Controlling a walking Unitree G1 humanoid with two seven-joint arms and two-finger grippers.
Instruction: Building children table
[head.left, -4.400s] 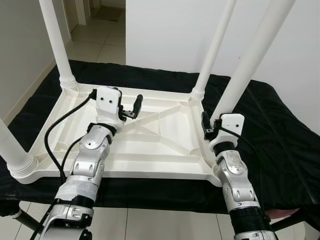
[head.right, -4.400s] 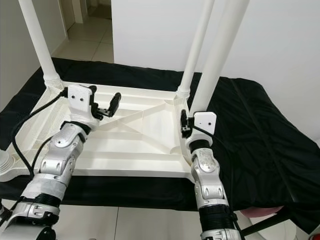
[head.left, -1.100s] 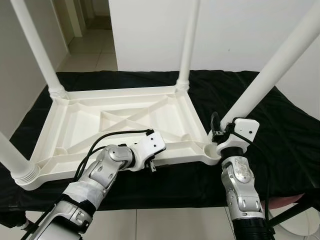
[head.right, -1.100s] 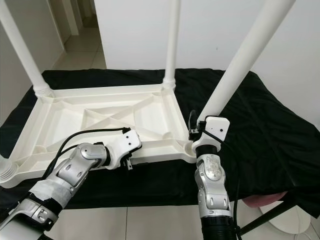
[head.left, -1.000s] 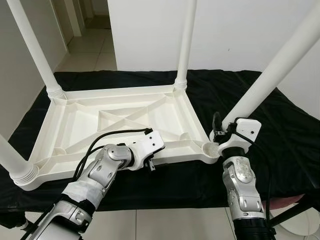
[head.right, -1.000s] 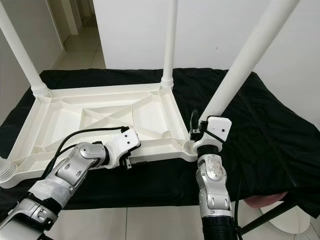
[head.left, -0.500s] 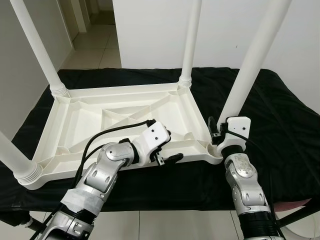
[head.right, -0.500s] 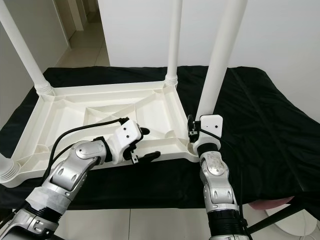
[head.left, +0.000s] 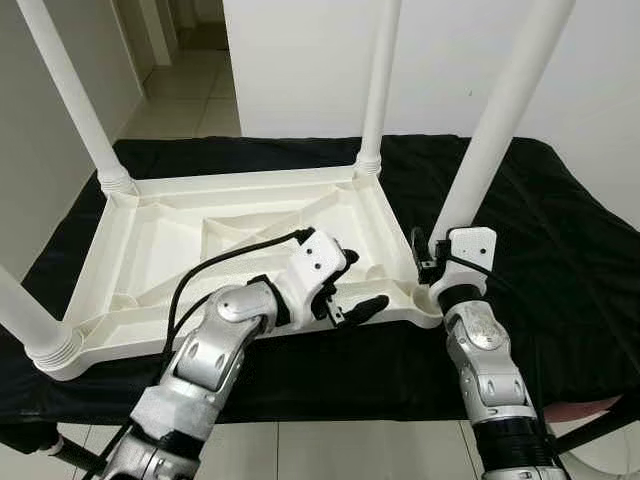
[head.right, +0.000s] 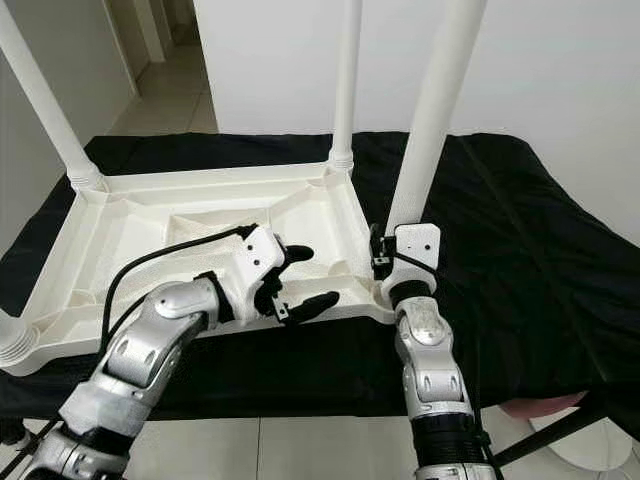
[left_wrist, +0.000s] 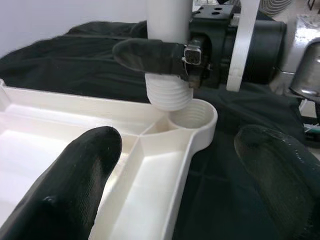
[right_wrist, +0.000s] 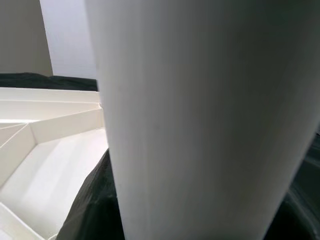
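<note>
Upturned tabletop (head.left: 200, 250) lies on black-covered surface (head.left: 560, 250). Right gripper (head.left: 428, 258) clamps leg (head.left: 500, 110) low, above corner socket (left_wrist: 192, 112). Left gripper (head.left: 345, 290) spread, straddling near rim. Plastic looks light, stiff, slick; grip low.

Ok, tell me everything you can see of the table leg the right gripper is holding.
The table leg is a plain white plastic tube, slightly tilted. Its ribbed threaded end hangs just above the corner socket of the upturned tabletop, not yet seated. The right gripper is clamped on it near its base.
</note>
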